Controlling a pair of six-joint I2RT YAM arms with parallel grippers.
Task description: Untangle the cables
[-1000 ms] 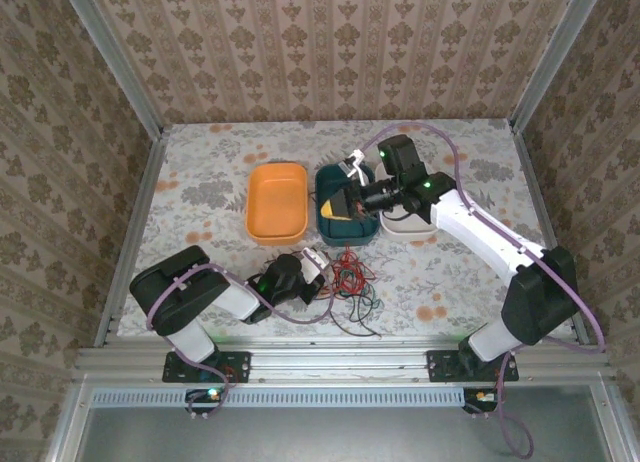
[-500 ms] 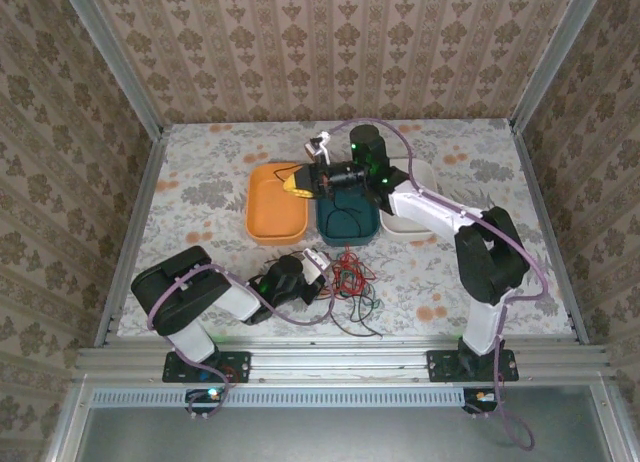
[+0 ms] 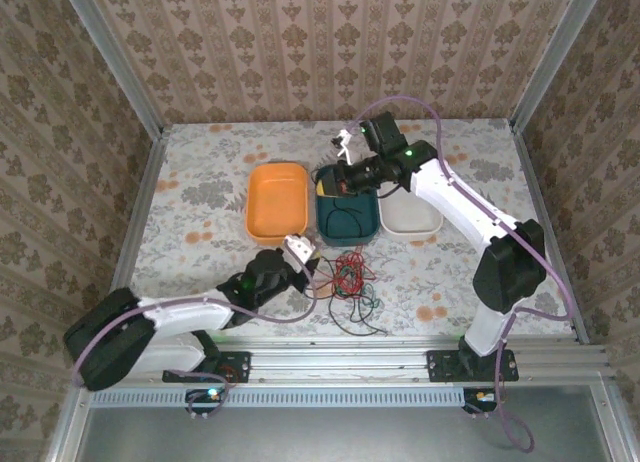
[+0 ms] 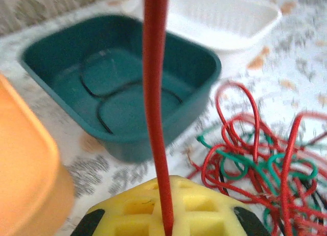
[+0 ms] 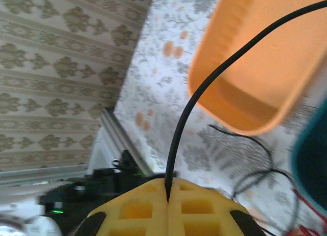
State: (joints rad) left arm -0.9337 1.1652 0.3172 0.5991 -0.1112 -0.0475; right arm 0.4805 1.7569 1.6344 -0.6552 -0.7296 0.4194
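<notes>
The cables (image 3: 345, 277) are found in a loose red, green and black tangle on the table (image 3: 200, 192), near the middle of its near edge and just in front of the teal bin (image 3: 365, 222). The left gripper (image 3: 299, 249) is placed just left of the tangle, beside the near right corner of the orange bin (image 3: 275, 202). Its pads are clenched on a red cable (image 4: 155, 118), which is seen running straight up from between them in the left wrist view. The right gripper (image 3: 326, 187) is poised over the far left corner of the teal bin. It is clamped on a black cable (image 5: 170, 164), which is seen curving away from the pads across the orange bin. A black loop (image 4: 98, 111) is seen lying on the teal bin's floor; whether it belongs to the held cable cannot be told. The white bin (image 3: 410, 217) is set just right of the teal one.
</notes>
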